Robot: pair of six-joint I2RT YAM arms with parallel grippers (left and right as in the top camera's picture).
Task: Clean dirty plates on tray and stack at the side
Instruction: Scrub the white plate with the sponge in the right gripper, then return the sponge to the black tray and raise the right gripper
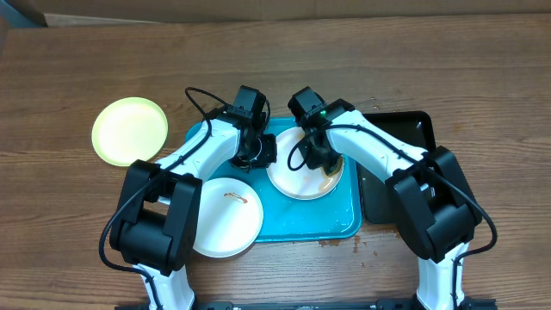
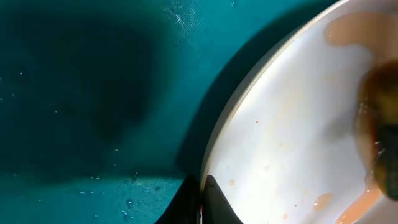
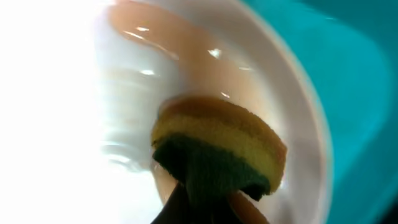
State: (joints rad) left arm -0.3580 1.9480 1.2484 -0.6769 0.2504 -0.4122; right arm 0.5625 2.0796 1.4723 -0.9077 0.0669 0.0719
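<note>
Wetness makes the white plate (image 1: 297, 183), centre frame on the tray (image 1: 344, 220), slippery. It looks light and stiff, best pinched at the rim, where the left gripper (image 2: 202, 200) clamps. The right gripper (image 3: 205, 208) clenches a sponge (image 3: 217, 146) against it.

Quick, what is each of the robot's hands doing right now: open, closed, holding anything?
Left hand: closed, pinching the rim of the white plate in the tray.
Right hand: closed, holding the sponge against that plate.
</note>
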